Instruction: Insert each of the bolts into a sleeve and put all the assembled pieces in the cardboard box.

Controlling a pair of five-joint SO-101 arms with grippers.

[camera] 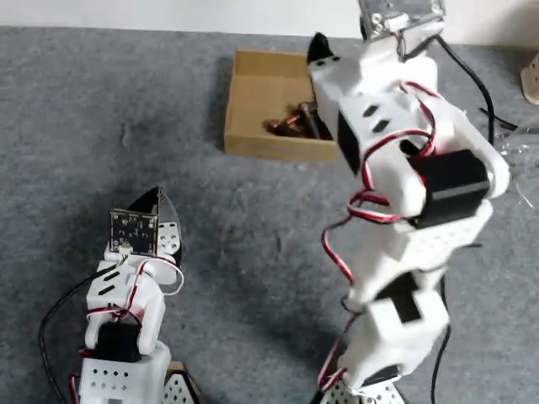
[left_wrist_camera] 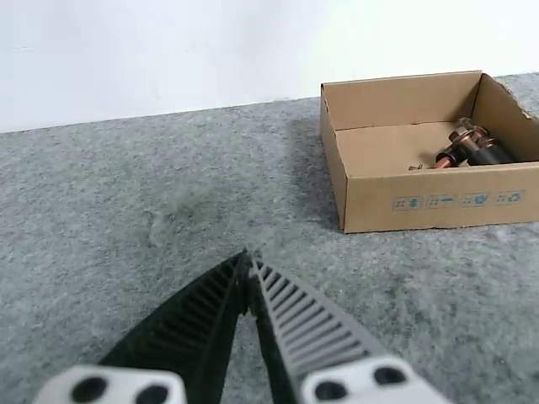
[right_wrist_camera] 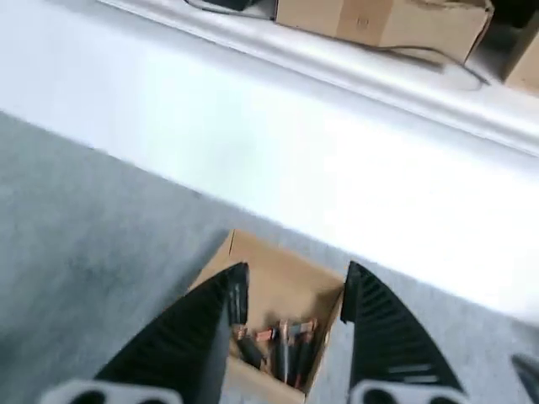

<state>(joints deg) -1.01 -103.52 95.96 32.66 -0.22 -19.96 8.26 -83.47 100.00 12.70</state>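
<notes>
Low at the left of the high view, the left fingers (camera: 150, 202) are seen pressed together to a point with nothing between them, poised over the worktop (camera: 253, 252). Their ribbed inner faces are shown meeting in the left wrist view (left_wrist_camera: 286, 311). A small circuit board (camera: 135, 231) is mounted behind them on the white plastic arm. A broad stretch of grey, felt-like worktop separates these fingers from the cardboard box (camera: 261, 97), which is set well ahead of them. The box lies near the far edge, where a plain white wall (left_wrist_camera: 168, 50) rises. The box is shallow, open-topped and square-cornered, and its brown front wall (left_wrist_camera: 438, 198) rests flat on the felt. Inside it, toward the right, the assembled pieces (camera: 295, 119) are gathered in a cluster of copper-coloured and dark cylinders (left_wrist_camera: 467, 150). Their number cannot be made out. Over the box's right side the right fingers (camera: 320, 46) are held spread apart and empty. In the right wrist view the pieces (right_wrist_camera: 282, 341) are framed between the two black fingers (right_wrist_camera: 202, 328). The right arm's white shells are looped with red and white wires (camera: 370, 202), and a black cable (camera: 472, 76) is trailed across the felt at the far right. Further cardboard boxes (right_wrist_camera: 379, 21) are stacked on a white ledge behind.
</notes>
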